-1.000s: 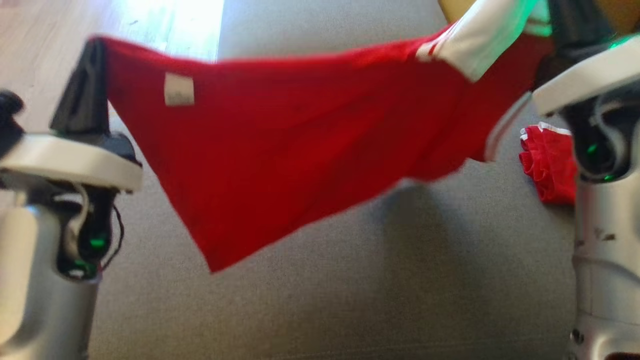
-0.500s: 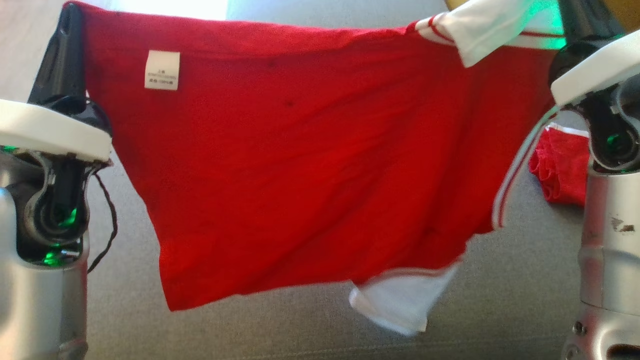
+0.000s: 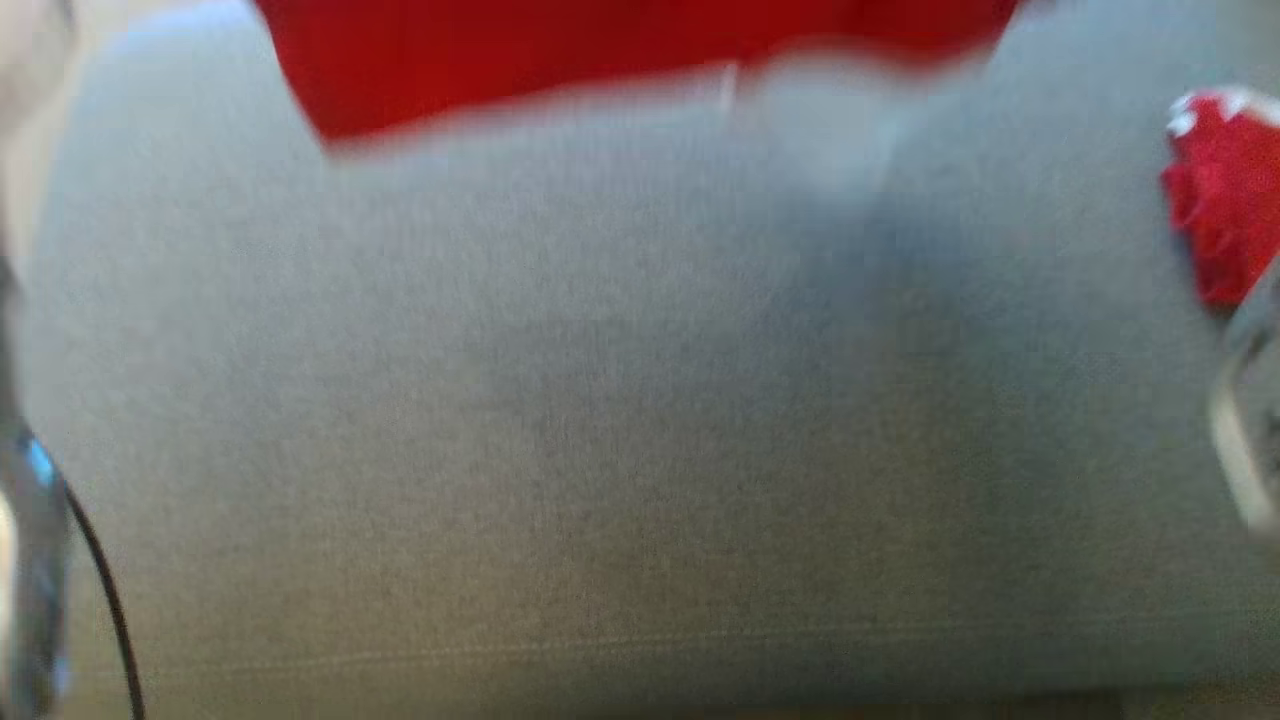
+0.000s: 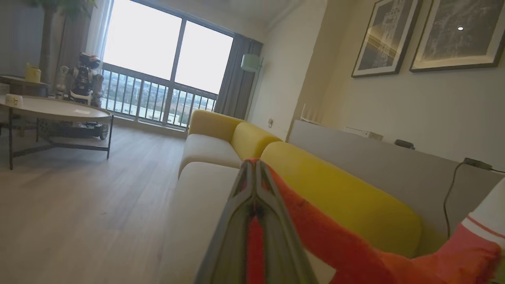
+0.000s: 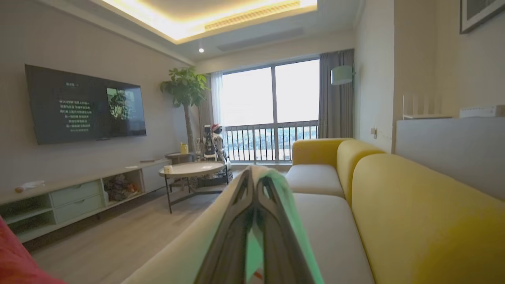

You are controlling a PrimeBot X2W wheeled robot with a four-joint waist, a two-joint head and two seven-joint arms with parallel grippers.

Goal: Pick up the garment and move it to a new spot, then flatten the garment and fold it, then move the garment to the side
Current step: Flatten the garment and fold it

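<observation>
The garment (image 3: 600, 50) is a red shirt with white sleeves, a blurred band along the top edge of the head view above the grey seat. In the left wrist view my left gripper (image 4: 255, 162) is shut on the garment's (image 4: 335, 244) red edge, and the cloth runs away to the right to a white sleeve (image 4: 489, 209). My right gripper (image 5: 254, 169) is shut on a pale, green-lit fold of the garment (image 5: 300, 236). More of its red cloth shows at the lower left corner of that view. Both arms hold it above the sofa.
A second crumpled red cloth (image 3: 1220, 190) lies at the right on the grey sofa seat (image 3: 600, 400). The yellow backrest (image 4: 335, 185) runs along the right side. A round coffee table (image 4: 55, 110) stands on the wood floor, and a TV unit (image 5: 79, 189) lines the wall.
The whole head picture has shifted and blurred. The garment, earlier stretched across mid-picture between both shut grippers, now crosses the top edge. The crumpled red cloth sits higher in the picture.
</observation>
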